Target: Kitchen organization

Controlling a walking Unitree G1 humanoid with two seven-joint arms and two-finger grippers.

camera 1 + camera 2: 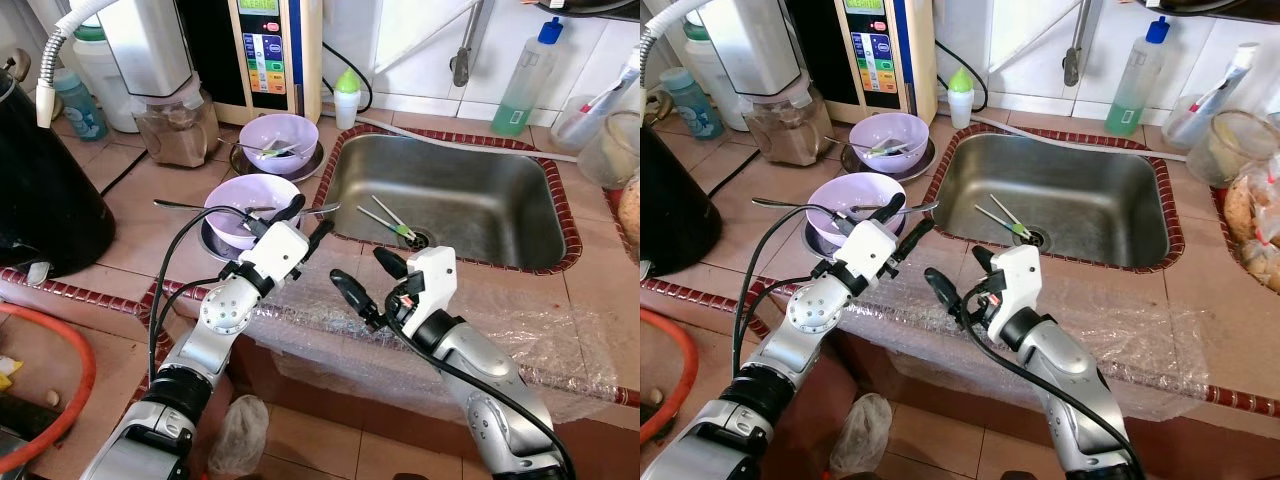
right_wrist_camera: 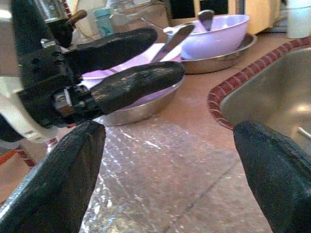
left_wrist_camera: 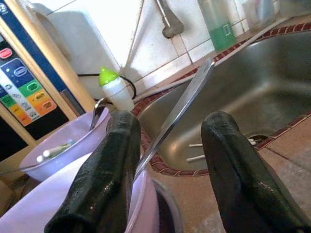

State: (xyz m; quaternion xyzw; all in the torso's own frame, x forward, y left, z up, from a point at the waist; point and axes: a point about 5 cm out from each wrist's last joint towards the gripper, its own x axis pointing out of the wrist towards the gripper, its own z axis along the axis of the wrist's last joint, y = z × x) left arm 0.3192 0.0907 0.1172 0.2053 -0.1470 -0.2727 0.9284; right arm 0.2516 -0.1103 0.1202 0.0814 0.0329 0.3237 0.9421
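Purple plastic meets our eye first: two purple bowls sit on the tiled counter to the left of a steel sink. The near bowl rests in a shallow metal dish and holds a long metal utensil, whose handle sticks out to the left; a second long metal utensil lies across its rim and points toward the sink. The far bowl also sits in a metal dish and holds small utensils with green on them. In the sink, near the drain, lies a pair of thin sticks with green ends.

Our left gripper hovers just over the near bowl's right edge, its fingers set narrowly apart with the utensil's handle between them, not clamped. Our right gripper hangs above the counter's front edge, spread wide and holding nothing.

Bubble wrap covers the front strip of counter. A red tile border rims the sink. A blender, a microwave oven and bottles crowd the back wall.
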